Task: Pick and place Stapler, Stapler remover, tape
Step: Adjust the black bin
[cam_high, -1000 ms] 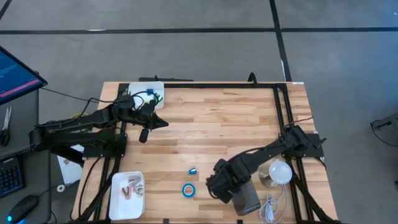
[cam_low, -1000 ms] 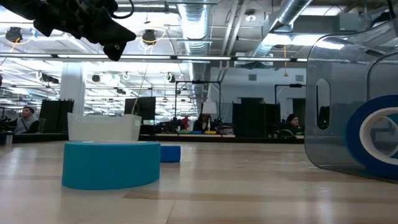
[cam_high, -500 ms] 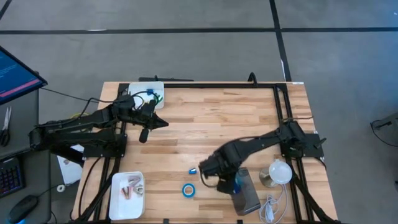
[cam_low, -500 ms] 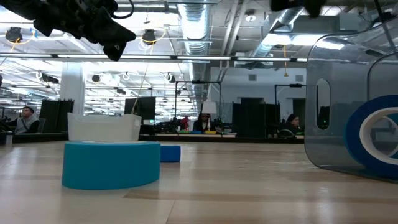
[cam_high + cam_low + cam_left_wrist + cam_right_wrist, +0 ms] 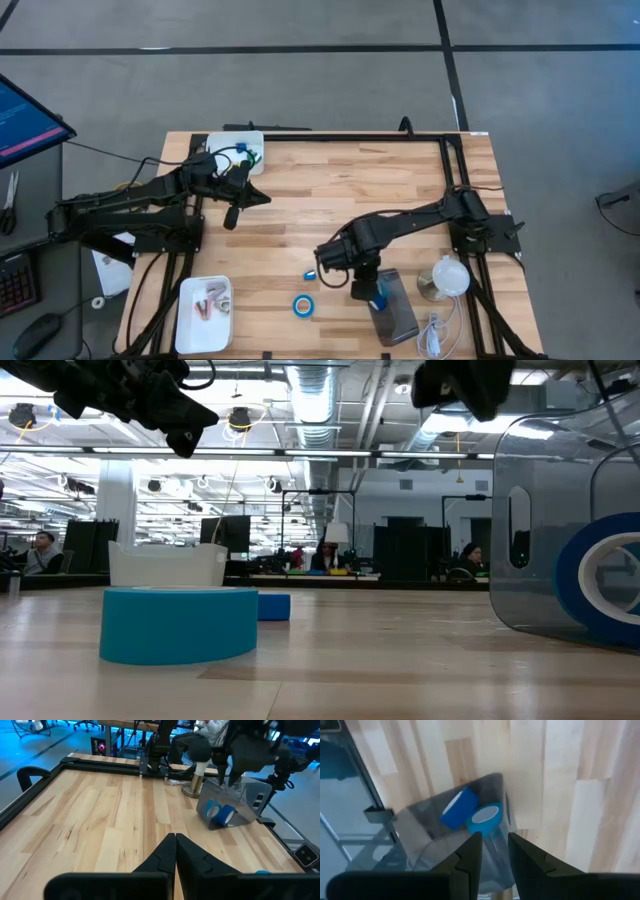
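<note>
Where planks run pale, wooden table [image 5: 380, 190], grey floor [image 5: 300, 80], black-railed edges.

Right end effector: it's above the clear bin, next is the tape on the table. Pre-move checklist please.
1. Right end effector empty, fingers apart: ok.
2. Two tape rolls inside the clear bin: ok.
3. Flat tape roll free on the table, nothing touching it: ok.
4. Small blue piece lies beside the path to that roll: not ok.
5. Left end effector shut, parked near the far left tray: ok.
6. Stapler and remover located: cannot tell.
</note>
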